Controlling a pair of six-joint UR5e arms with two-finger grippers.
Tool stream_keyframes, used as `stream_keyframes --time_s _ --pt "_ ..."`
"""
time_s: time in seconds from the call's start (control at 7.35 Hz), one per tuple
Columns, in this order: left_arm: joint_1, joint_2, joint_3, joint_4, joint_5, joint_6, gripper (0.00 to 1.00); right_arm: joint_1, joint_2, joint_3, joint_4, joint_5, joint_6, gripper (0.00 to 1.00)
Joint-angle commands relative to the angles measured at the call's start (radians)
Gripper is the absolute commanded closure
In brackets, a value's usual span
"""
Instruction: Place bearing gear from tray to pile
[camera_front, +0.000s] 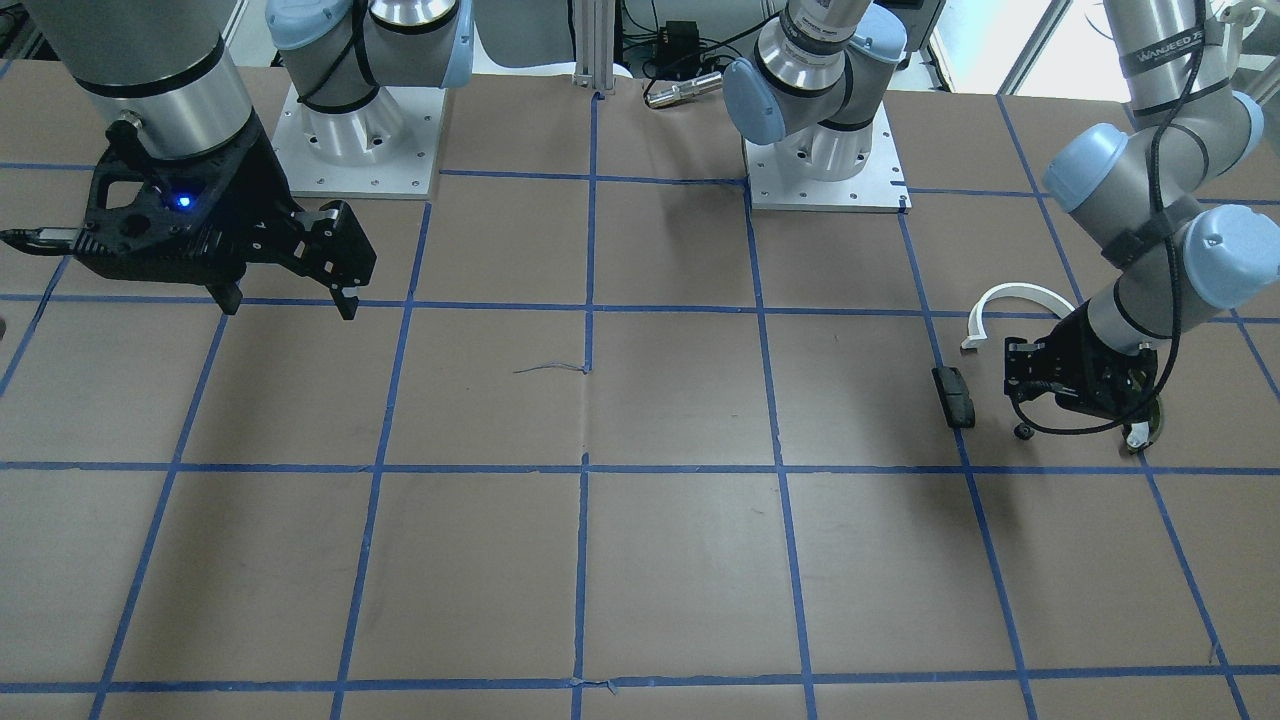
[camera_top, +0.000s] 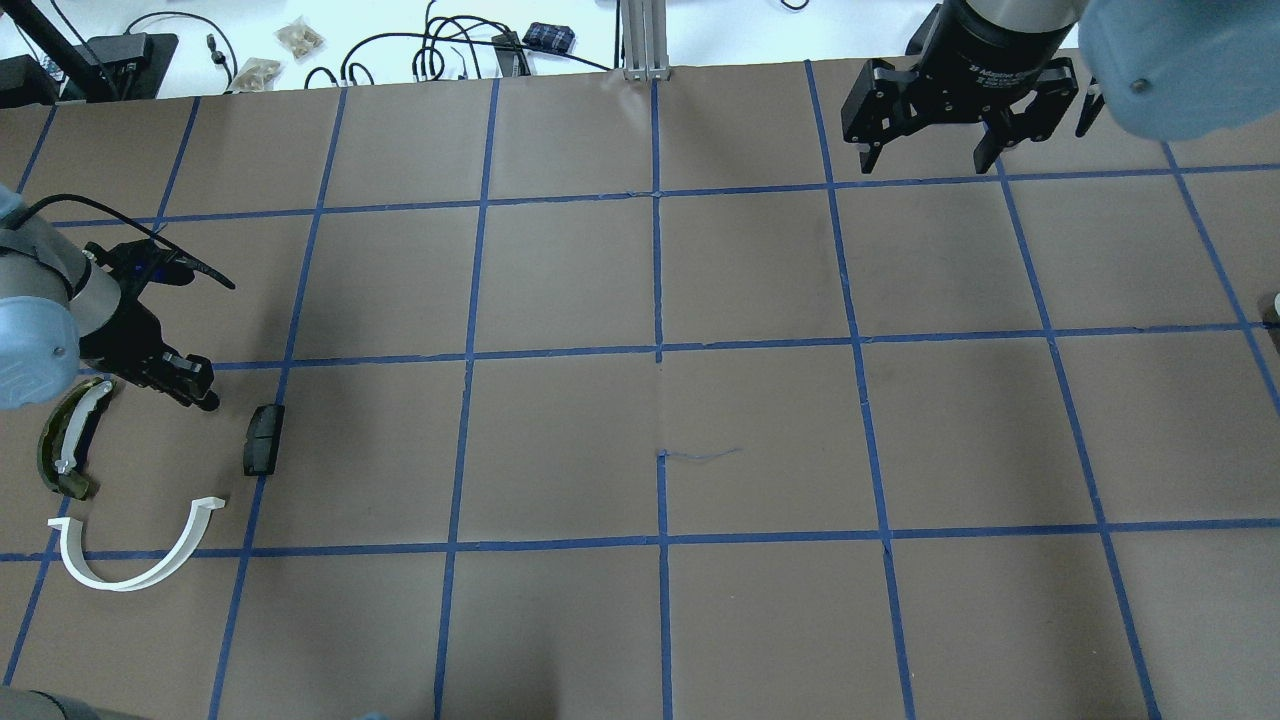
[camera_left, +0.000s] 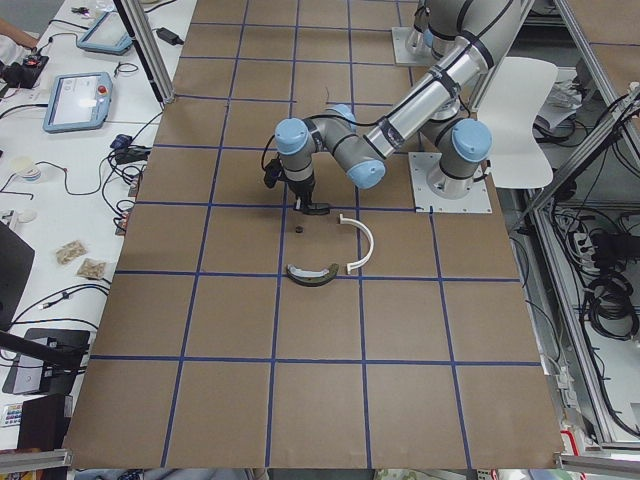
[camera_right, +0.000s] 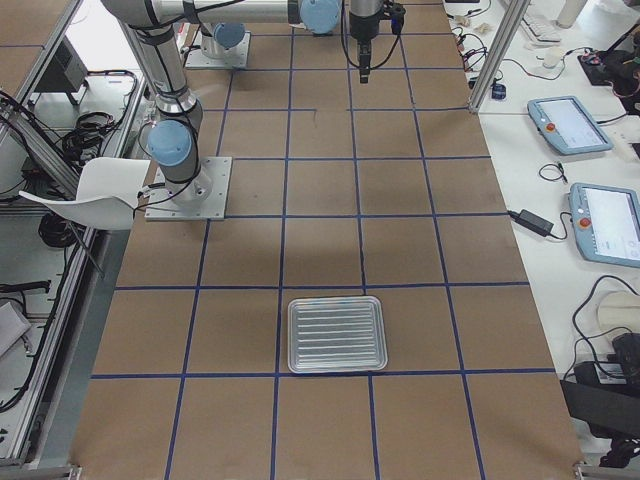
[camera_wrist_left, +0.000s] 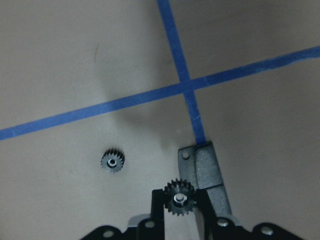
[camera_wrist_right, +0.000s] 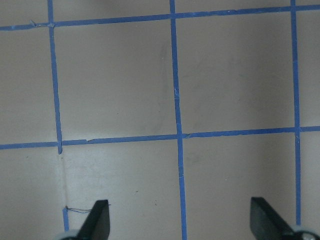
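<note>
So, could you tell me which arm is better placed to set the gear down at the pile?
Left. The left gripper already holds a gear low beside the dark grey block. The right gripper hangs open and empty, far across the table.

A robotics lab, this: brown paper-covered table (camera_right: 320, 250) gridded in blue tape, grey-and-blue robot arms bolted to white base plates (camera_front: 825, 175), teach pendants with blue casings (camera_right: 605, 222) and tangled black cables (camera_top: 400, 55) lining the white side benches.
</note>
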Motion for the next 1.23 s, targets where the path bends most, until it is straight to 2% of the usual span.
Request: stream_keyframes --time_s 0.0,0.27,0.41,0.68,0.95,1.09 --pt "0.017 -0.02 -0.03 0.083 0.004 0.002 0.99 0.001 0.0 0.002 0.0 0.002 0.0 0.0" --pt "0.017 -0.03 -0.051 0.106 0.004 0.002 0.99 0.001 0.0 0.002 0.0 0.002 0.0 0.0" --pt "0.017 -0.038 -0.049 0.106 0.007 0.002 0.94 0.001 0.0 0.0 0.0 0.002 0.0 0.0" --pt "0.017 -0.059 -0.045 0.108 0.007 0.001 0.73 0.001 0.0 0.002 0.0 0.001 0.0 0.0" --pt "0.017 -0.081 -0.041 0.175 0.007 0.001 0.49 0.001 -0.002 0.002 0.0 0.001 0.0 0.0" --pt "0.017 -0.085 -0.041 0.177 0.007 0.001 0.49 0.001 -0.002 0.002 0.0 0.001 0.0 0.0"
